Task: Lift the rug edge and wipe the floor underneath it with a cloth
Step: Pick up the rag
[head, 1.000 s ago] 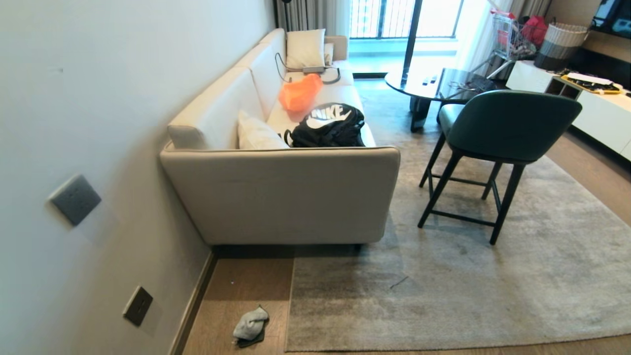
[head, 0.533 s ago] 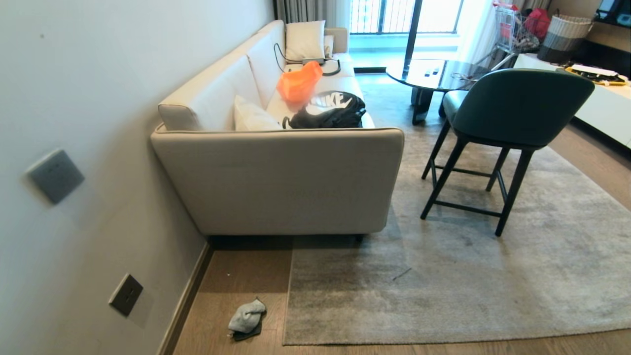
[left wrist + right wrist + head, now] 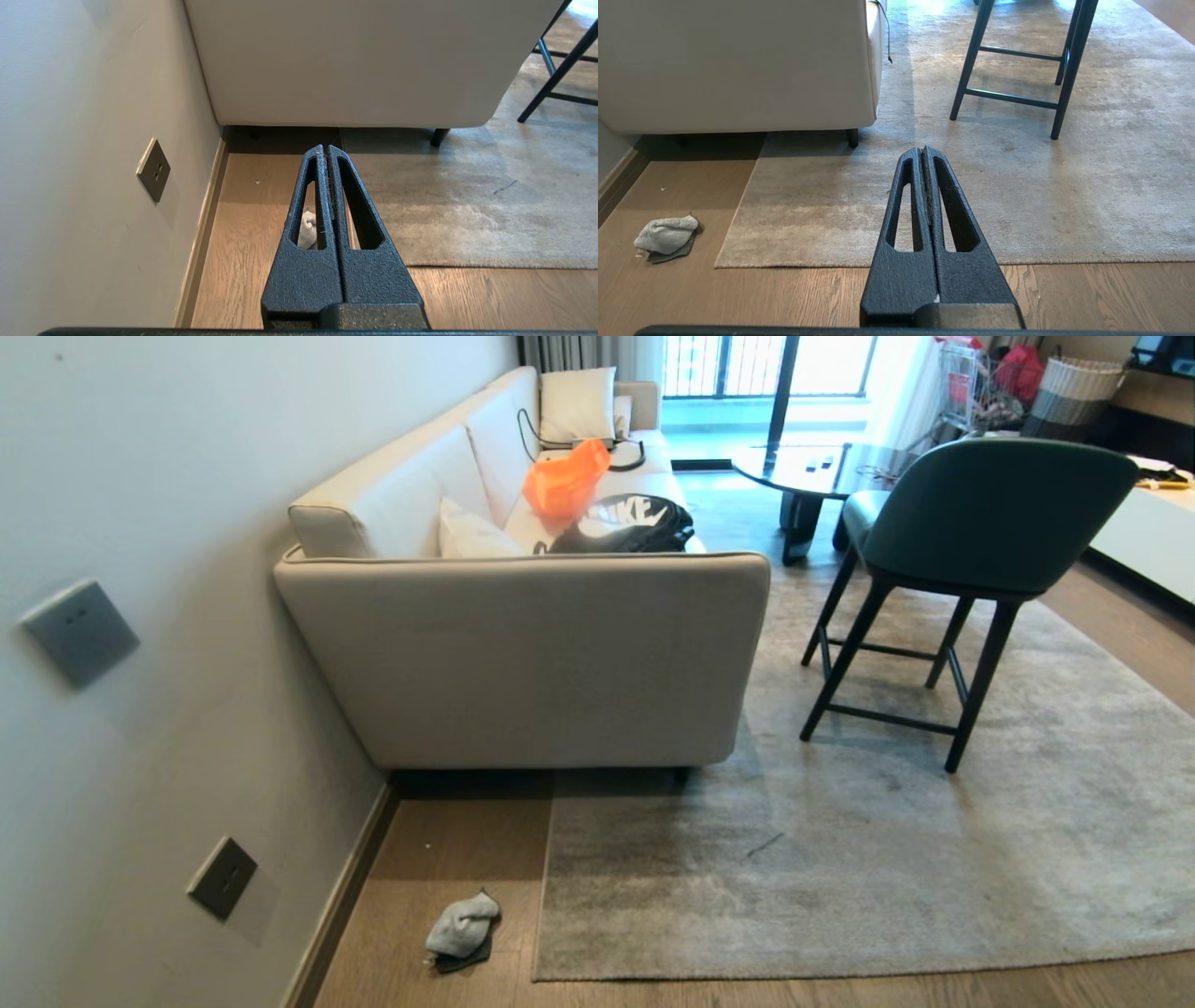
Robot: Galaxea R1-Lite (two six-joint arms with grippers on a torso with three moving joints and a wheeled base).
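Clearly, the cloth (image 3: 459, 930) is seen crumpled on the floor (image 3: 429, 859), between the skirting strip (image 3: 345, 896) and the rug edge (image 3: 541, 896), just beside the rug's corner, which lies flat. Both tools are shown with fingers pressed together and nothing held: the left tool (image 3: 325, 150) is held above the cloth, the right tool (image 3: 923, 151) above the rug. A sofa (image 3: 523, 663) and chair (image 3: 971, 523) are seen beyond.

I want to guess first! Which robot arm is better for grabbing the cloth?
Probably the left. The cloth lies on the floor near the wall, on the robot's left; the left gripper points almost over it.
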